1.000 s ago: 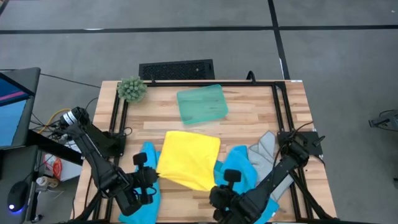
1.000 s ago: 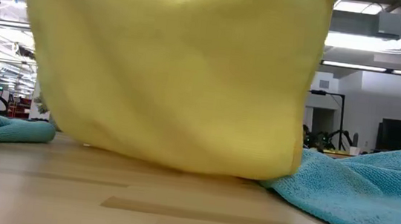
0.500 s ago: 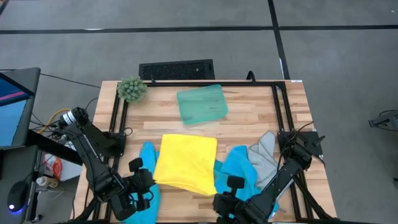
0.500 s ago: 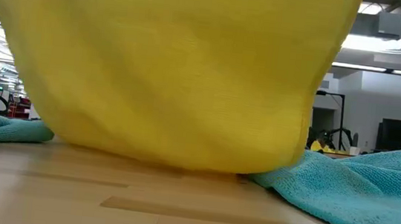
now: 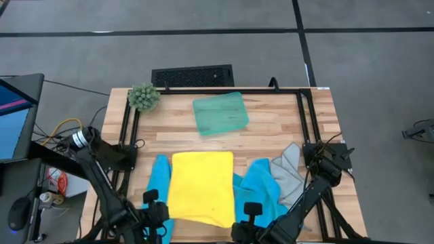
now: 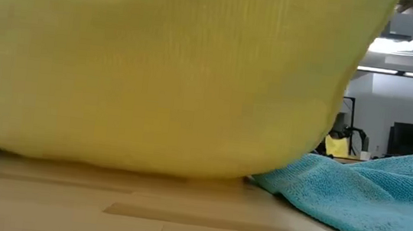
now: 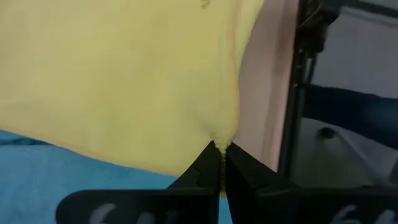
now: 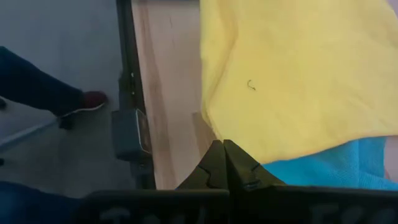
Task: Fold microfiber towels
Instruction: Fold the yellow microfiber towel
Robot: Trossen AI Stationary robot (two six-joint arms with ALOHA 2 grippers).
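Left wrist view: my left gripper pinched shut on one corner of the yellow towel. Right gripper likewise shut on the other near corner. Since a second ago both have drawn back toward the table's front edge, stretching the yellow towel flat and square. Likely spread ready for its first fold. Blue towels lie beside it, grey towel near the right edge.
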